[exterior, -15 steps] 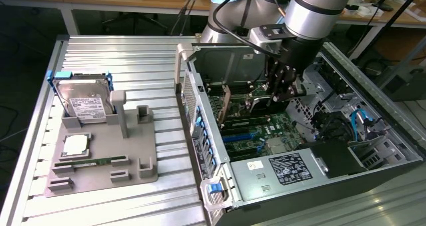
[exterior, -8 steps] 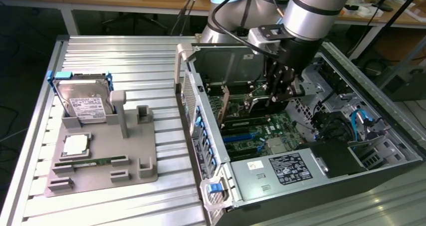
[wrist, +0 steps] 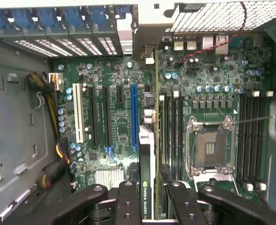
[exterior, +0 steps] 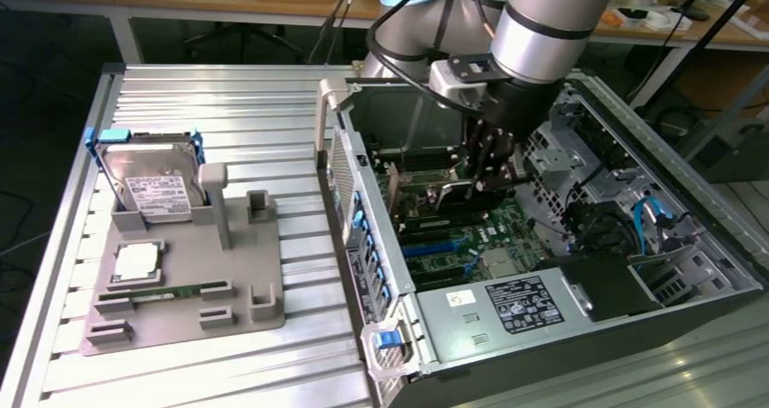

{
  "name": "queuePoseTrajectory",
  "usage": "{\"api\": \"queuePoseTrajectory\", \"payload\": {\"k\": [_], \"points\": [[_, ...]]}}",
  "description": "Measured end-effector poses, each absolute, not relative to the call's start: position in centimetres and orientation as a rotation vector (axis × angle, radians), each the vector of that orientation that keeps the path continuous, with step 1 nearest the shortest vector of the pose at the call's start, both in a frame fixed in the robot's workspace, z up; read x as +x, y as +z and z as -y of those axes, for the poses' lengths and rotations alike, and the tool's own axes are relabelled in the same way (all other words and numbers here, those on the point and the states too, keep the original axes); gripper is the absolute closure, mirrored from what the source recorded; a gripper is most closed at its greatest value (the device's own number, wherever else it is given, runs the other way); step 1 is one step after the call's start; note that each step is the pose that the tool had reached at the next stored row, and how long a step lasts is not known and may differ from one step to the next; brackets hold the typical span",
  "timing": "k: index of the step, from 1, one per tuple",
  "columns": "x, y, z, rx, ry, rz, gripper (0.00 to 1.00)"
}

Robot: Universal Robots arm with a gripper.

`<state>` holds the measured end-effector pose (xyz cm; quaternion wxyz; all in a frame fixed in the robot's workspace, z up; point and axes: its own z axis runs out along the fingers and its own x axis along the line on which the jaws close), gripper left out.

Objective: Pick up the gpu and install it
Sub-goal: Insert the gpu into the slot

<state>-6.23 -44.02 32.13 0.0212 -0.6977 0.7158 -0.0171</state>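
Gpu (wrist: pixel 146 159) is gripped edge-on by closed end effector (wrist: pixel 149 206), held inside case (exterior: pixel 348 201) over motherboard (wrist: pixel 114 126), beside blue slot (wrist: pixel 134 117).

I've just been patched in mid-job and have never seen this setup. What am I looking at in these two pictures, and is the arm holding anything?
The machine is a single robot arm with a gripper at its tip. The exterior view comes from a camera off the arm; it shows the arm reaching into an open computer case on a ribbed metal table. Toward that view's left a gray tray carries a hard drive, a square chip and a memory stick. The wrist view comes from a camera on the wrist, looking past the fingers at the motherboard. The gripper is shut on the gpu, seen edge-on, beside the long blue slot. Whether it is seated I cannot tell.
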Motion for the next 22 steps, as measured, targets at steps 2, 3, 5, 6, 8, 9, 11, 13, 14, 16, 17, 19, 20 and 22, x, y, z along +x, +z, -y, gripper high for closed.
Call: {"api": "queuePoseTrajectory", "payload": {"k": [2, 3, 5, 6, 8, 9, 11, 13, 14, 16, 17, 19, 20, 22], "points": [[-6.3, 31.8, 44.3, -2.163, -0.053, -2.219, 0.73], [-6.3, 31.6, 44.5, -2.163, -0.053, -2.219, 0.73], [-6.3, 31.2, 45.0, -2.163, -0.053, -2.219, 0.73], [-6.3, 31.0, 45.3, -2.163, -0.053, -2.219, 0.73], [-6.3, 30.6, 45.7, -2.163, -0.053, -2.219, 0.73], [-6.3, 30.4, 45.8, -2.163, -0.053, -2.219, 0.73], [-6.3, 30.0, 45.9, -2.163, -0.053, -2.219, 0.73], [-6.3, 29.6, 45.9, -2.163, -0.053, -2.219, 0.73], [-6.3, 29.4, 45.9, -2.163, -0.054, -2.219, 0.73], [-6.5, 29.2, 45.9, -2.164, -0.055, -2.22, 0.73], [-6.6, 29.0, 45.9, -2.164, -0.056, -2.22, 0.73], [-6.7, 28.7, 45.8, -2.165, -0.057, -2.221, 0.73], [-6.8, 28.5, 45.8, -2.165, -0.057, -2.221, 0.73], [-7.0, 28.1, 45.6, -2.164, -0.058, -2.222, 0.73]]}}
